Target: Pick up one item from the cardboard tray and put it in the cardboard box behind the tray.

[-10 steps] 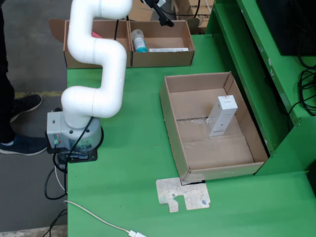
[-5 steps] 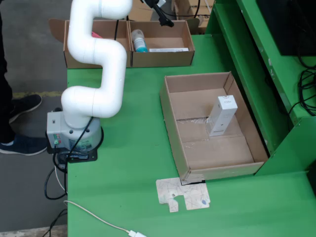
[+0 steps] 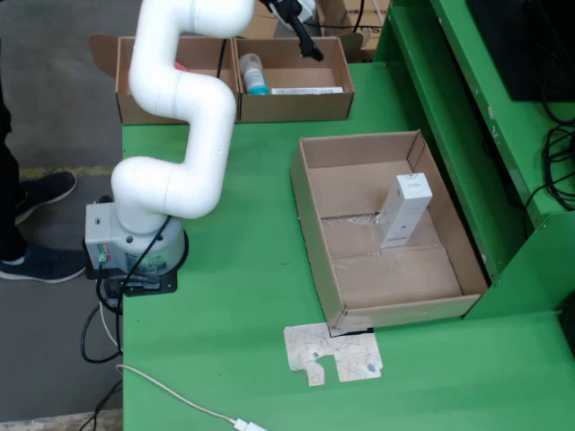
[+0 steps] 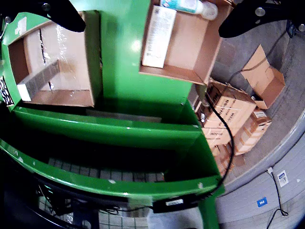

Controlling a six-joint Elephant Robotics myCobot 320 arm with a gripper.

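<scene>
The cardboard tray point(image 3: 314, 224) lies on the green table with a tall white carton point(image 3: 406, 209) standing in it. Behind it sits the cardboard box point(image 3: 292, 106), holding a white bottle with a teal base point(image 3: 252, 74) and a flat white packet point(image 3: 307, 90). My gripper point(image 3: 305, 38) hangs above that box's back rim, away from the tray. In the wrist view its black fingers point(image 4: 62, 12) stand wide apart, open, with nothing between them. Below them are the box point(image 4: 200, 52), the packet point(image 4: 158, 36), the bottle point(image 4: 188, 5), and to the left the tray point(image 4: 93, 57) with the carton point(image 4: 38, 81).
A second cardboard box point(image 3: 153, 103) stands left of the target box, partly hidden by the white arm point(image 3: 180, 135). A raised green shelf point(image 3: 449, 99) borders the table on the right. A flat cardboard scrap point(image 3: 332, 352) lies in front of the tray. A white cable point(image 3: 180, 400) crosses the front.
The upper arm has swung slightly to the right, carrying the gripper a little right and down over the box. The carton, bottle and packet have not moved.
</scene>
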